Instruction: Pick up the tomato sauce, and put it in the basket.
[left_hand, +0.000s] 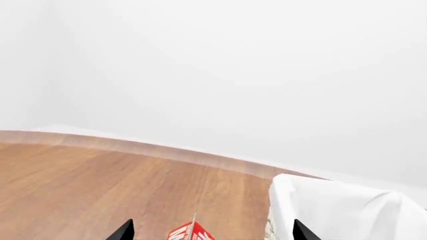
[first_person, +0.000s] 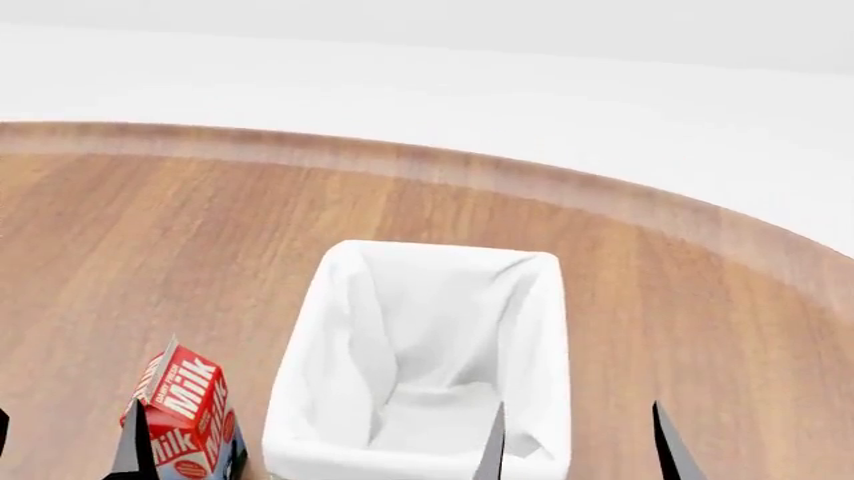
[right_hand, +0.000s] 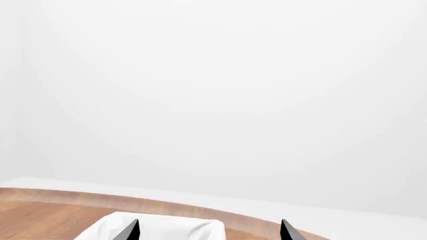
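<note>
One basket (first_person: 416, 300), one milk carton (first_person: 183, 412), two pincers.

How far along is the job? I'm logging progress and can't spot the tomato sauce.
Nothing looks done: the basket shows only white lining inside, no can. Nothing is in hand: the left end effector and right end effector both stand open, the left near a red milk carton, not the tomato sauce. The can is in no view, so finding, grasping and dropping it in all remain.
</note>
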